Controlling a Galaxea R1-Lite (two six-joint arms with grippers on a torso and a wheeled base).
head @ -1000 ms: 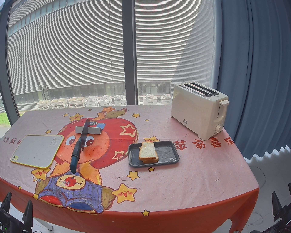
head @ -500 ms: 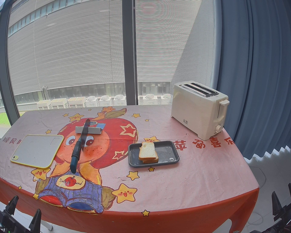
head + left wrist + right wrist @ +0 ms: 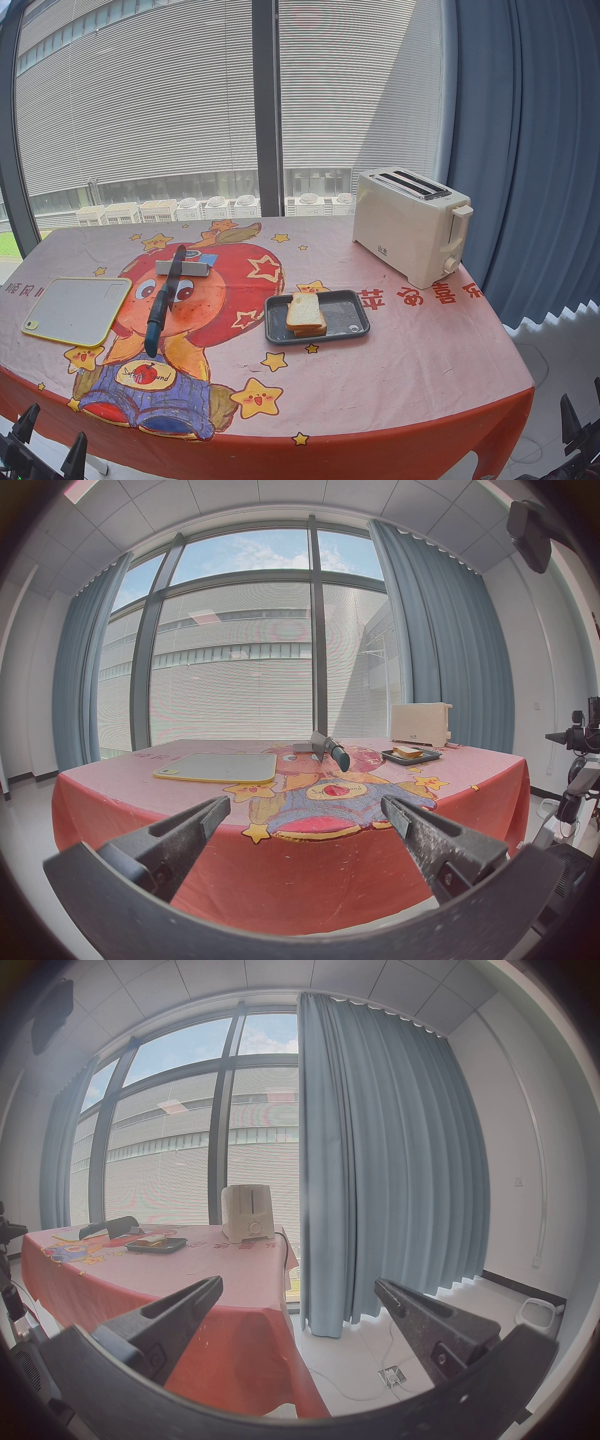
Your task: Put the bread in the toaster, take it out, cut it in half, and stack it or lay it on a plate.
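On the table, under a cartoon-printed cloth, the bread lies as two stacked slices in the left half of a dark tray, near the middle and set back from the near edge. The toaster stands at the far right corner with its slots facing up. It is close to the right edge and just beside the blue curtain. A narrow strip of printed cloth lies between the tray and the toaster, and a wide bare one between the tray and the near edge.

To the left, the knife is propped with its blade on a small rest and its blue handle pointing toward the near edge. The cutting board lies flat beside it, close to the left edge.

The left jaws hang a little above the table top, just off the near left edge, spread wide and holding nothing, and point out over the table. The right jaws sit low, off the near right corner. They are likewise spread and empty, and face along the table's right side toward the curtain.
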